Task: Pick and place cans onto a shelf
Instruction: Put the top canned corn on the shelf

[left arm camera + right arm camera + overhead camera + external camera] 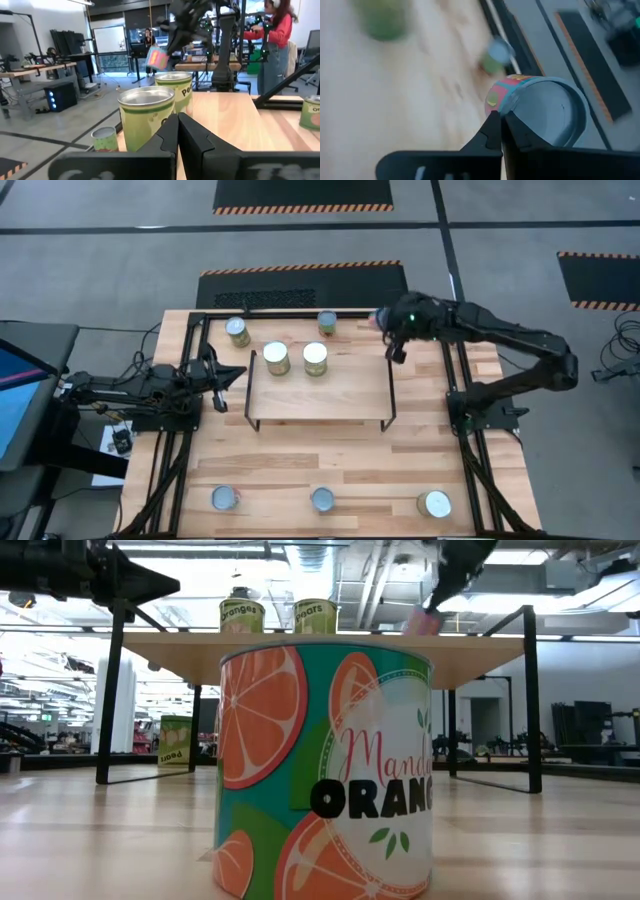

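The shelf (330, 395) stands mid-table with two green-labelled cans (276, 358) (315, 358) upright on its far left part. My right gripper (386, 325) hangs in the air above the shelf's far right corner, shut on a pink-and-blue can (377, 318), which also shows in the low view (421, 622). Two more cans (237, 332) (327, 323) stand on the table behind the shelf. Three cans (225, 498) (322, 499) (434, 504) stand along the near edge. My left gripper (243, 372) waits shut, level, left of the shelf. My right gripper pinches the pink can's top rim (506, 111) between its two fingers, one on the labelled wall and one on the round grey face. The fingers slant down from the table's right. The can (157, 57) hangs tilted below them, clear of shelf and table.
Black frame rails (455, 370) run along the table's left, right and far sides. The shelf's right half (360, 385) is bare wood. A mandarin-orange can (325, 770) fills the low view's foreground. A person (277, 35) stands in the room beyond the table.
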{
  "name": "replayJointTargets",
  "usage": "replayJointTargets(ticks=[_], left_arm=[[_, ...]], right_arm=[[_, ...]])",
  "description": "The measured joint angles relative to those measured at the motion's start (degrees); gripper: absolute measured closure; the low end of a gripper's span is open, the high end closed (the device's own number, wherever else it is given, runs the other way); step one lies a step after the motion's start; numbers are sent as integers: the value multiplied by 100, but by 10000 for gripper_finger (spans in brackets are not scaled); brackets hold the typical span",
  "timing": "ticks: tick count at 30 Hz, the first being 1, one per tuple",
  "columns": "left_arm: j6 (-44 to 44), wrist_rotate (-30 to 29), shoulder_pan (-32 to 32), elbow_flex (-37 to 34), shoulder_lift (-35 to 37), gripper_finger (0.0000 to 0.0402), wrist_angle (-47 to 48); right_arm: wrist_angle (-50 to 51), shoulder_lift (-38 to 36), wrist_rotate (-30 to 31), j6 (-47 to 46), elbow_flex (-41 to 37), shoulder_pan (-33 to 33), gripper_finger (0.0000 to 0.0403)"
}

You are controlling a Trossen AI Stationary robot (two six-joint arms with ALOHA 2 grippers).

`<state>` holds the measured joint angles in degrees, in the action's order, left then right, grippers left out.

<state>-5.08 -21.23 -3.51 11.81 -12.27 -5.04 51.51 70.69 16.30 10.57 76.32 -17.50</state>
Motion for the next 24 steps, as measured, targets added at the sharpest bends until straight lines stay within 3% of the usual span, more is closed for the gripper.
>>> replayJointTargets(ticks=[9, 24], left_arm=[[-25, 107, 0, 0, -11, 401, 86], [17, 122, 0, 0, -11, 401, 188]], right_arm=[[-125, 628, -132, -50, 109, 1422, 396], [793, 1607, -140, -348, 917, 1893, 396]])
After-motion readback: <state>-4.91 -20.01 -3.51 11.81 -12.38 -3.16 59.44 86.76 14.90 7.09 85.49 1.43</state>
